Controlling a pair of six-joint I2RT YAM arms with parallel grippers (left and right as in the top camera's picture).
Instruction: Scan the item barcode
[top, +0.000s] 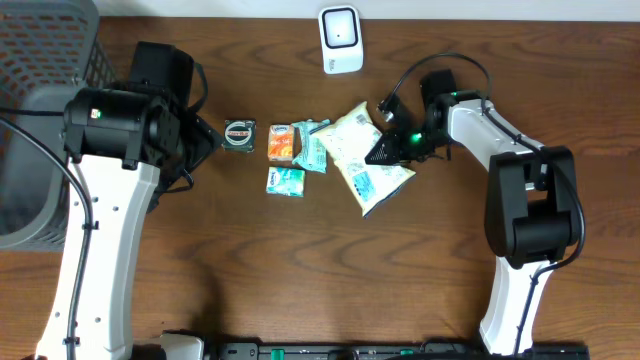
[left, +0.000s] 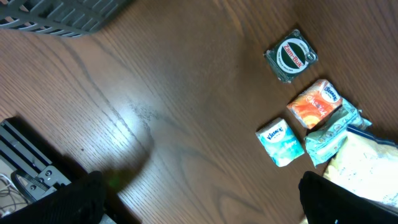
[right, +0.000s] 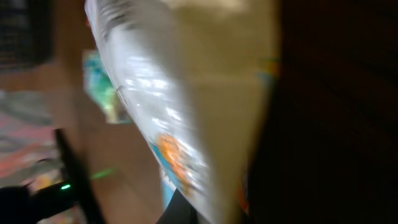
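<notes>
Right gripper (top: 383, 152): jaws closed, apparently pinching the upper edge of a pale bag (top: 378, 180). The wrist view is too blurred to confirm the hold.
Pale bag: on the table (top: 450, 270), right of centre, filling the right wrist view (right: 186, 93).
Teal pouch (top: 311, 148), orange packet (top: 283, 143), teal tissue packet (top: 285, 181), square dark green packet: ranged leftward, lying close together.
White scanner (top: 340, 40): far edge, well apart from the bag, with nothing lying between.
Left gripper (left: 202, 186): jaws wide, holding nothing, above bare wood.
Mesh basket (top: 40, 60): far left.
</notes>
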